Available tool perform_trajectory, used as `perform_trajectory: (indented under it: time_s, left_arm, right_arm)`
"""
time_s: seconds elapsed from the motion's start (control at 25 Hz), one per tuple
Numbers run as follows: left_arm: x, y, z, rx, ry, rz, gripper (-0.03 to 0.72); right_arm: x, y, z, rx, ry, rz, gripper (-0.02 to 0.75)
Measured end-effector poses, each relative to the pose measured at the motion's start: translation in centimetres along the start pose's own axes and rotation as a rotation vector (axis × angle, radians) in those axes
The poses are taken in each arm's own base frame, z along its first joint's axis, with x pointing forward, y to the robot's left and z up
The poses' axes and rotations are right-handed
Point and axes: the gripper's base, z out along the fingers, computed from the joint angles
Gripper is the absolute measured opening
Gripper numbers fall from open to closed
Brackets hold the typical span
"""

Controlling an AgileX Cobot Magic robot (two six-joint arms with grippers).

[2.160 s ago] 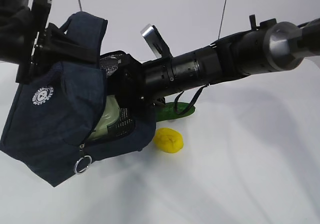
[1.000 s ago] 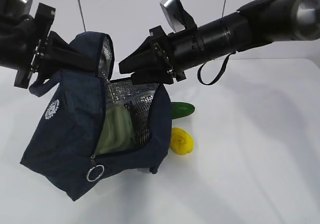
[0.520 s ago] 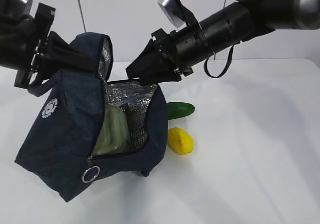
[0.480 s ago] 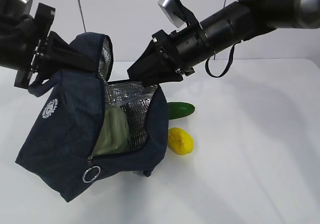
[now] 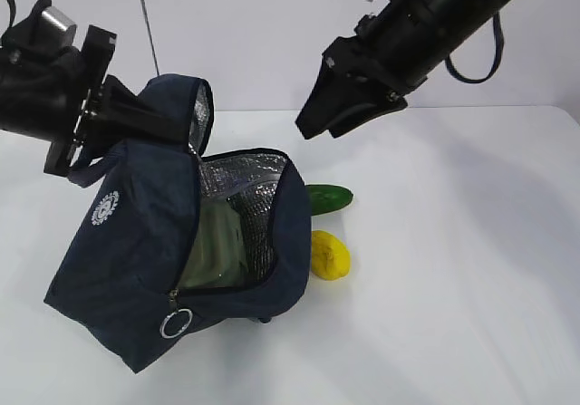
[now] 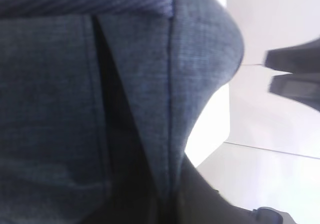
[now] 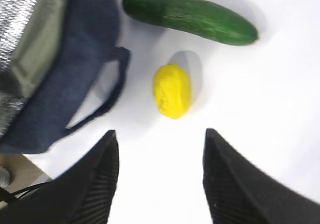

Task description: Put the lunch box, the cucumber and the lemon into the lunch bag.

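Exterior view: my left pincer (image 5: 136, 120) grips the lunch bag (image 5: 136, 260) flap; lunch box (image 5: 213, 246) inside. Left wrist view: mostly fabric. Right wrist view shows my right pincer (image 7: 160, 179) spread, empty, above lemon (image 7: 172, 90) and cucumber (image 7: 190, 15). Risk: 1 round lemon rolling on contact.

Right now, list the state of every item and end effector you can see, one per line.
lunch bag: unzipped, mouth open, tilted, its top flap held up.
lunch box: inside the bag, lid on.
cucumber: lying on the table, outside the bag.
lemon: on the table beside the bag.
left end effector: shut on the lunch bag.
right end effector: open, empty, above the lemon.
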Motion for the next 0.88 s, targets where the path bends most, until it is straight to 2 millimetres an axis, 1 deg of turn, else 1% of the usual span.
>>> perform_trajectory:
  time_s: [0.08,0.16,0.32,0.44,0.52,0.64,0.8,0.88]
  left_arm:
    - [-0.1,0.4,-0.3,-0.014,0.006,0.006,-0.003]
    - [-0.3,1.0,-1.1,-0.036,0.012,0.005,-0.003]
    - [-0.8,2.3,-2.9,-0.07,0.01,-0.007,-0.003]
    - [-0.8,3.0,-3.8,-0.097,0.02,-0.018,-0.004]
    - [-0.8,3.3,-4.1,-0.119,0.031,-0.019,-0.004]
    - [-0.6,3.8,-4.3,-0.157,0.054,-0.016,-0.004]
    - [-0.3,4.5,-4.6,-0.234,0.092,-0.017,-0.004]
    - [-0.2,4.9,-5.0,-0.267,0.104,-0.018,-0.004]
  right_arm:
    - [0.3,-0.1,-0.8,0.076,0.023,0.025,0.389]
    - [0.7,-0.3,-1.5,0.154,0.045,0.052,0.389]
    - [1.1,-0.6,-2.4,0.255,0.064,0.101,0.387]
    - [1.3,-0.9,-2.8,0.304,0.072,0.138,0.387]
    - [1.4,-1.0,-2.7,0.351,0.087,0.153,0.388]
    - [1.4,-0.6,-2.3,0.404,0.111,0.14,0.388]
    - [1.2,0.6,-1.6,0.403,0.124,0.112,0.387]
    - [1.2,0.7,-1.0,0.399,0.136,0.11,0.387]
